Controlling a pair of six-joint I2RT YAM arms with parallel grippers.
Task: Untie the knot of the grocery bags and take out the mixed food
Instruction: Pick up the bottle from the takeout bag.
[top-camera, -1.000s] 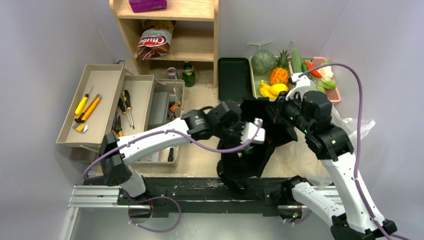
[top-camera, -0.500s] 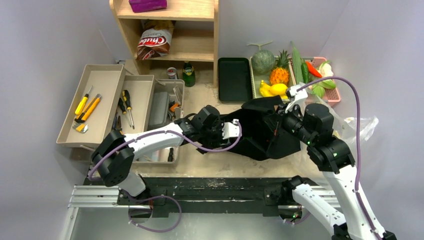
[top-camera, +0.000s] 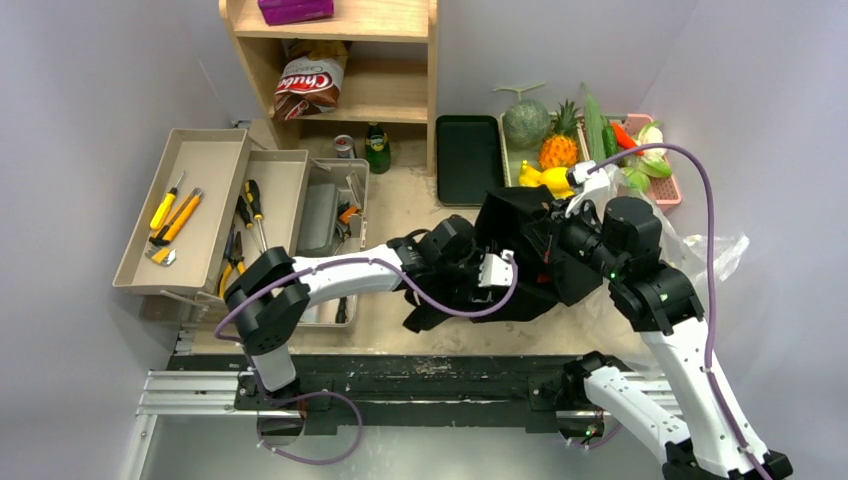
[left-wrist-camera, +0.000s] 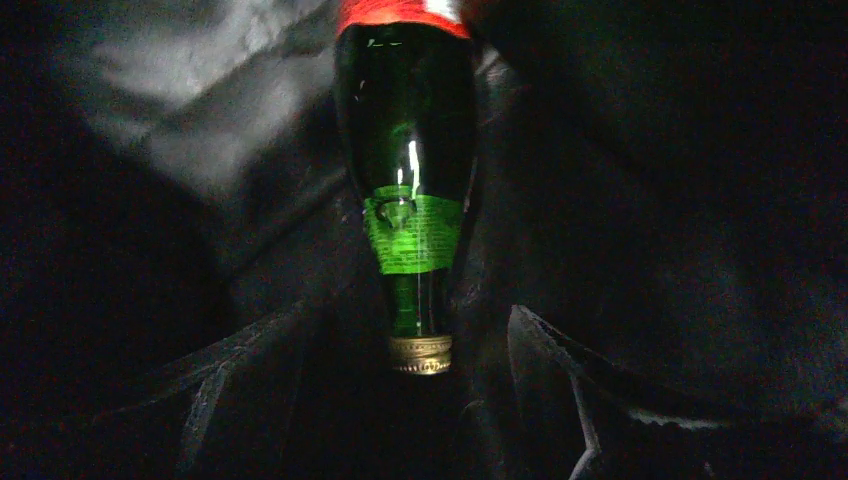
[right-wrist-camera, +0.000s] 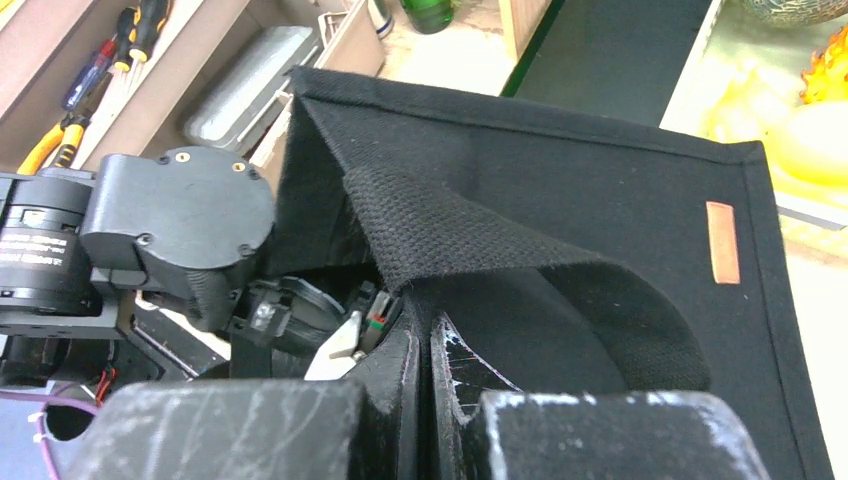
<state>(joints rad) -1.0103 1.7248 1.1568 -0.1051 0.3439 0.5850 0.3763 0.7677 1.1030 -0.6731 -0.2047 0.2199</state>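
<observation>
Take-out step: right end effector (right-wrist-camera: 425, 350) is clenched on the strap of the floppy black cloth grocery bag (right-wrist-camera: 560, 190), left end effector (left-wrist-camera: 408, 330) released inside it, green glass bottle (left-wrist-camera: 405, 150) lying just ahead (cap nearest), so next likely needs a short advance, then closing on the neck.

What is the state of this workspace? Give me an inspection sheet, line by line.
Surface: beige tabletop, centre covered by the bag.
Job's things: floppy black cloth bag lies at centre; green glass bottle inside it; crinkly see-through plastic bag at right; round green melon at the far edge.
Clutter: yellow-handled hand tools in beige trays, left; flat black tray.
Grippers: left tool inside the bag, open astride the bottle's neck; right tool shut on the bag's fabric.
Cables: purple cable loops off the left arm beside the bag; another arcs off the right arm.
Surroundings: wooden shelf holding a red-brown chip packet; grey walls.
</observation>
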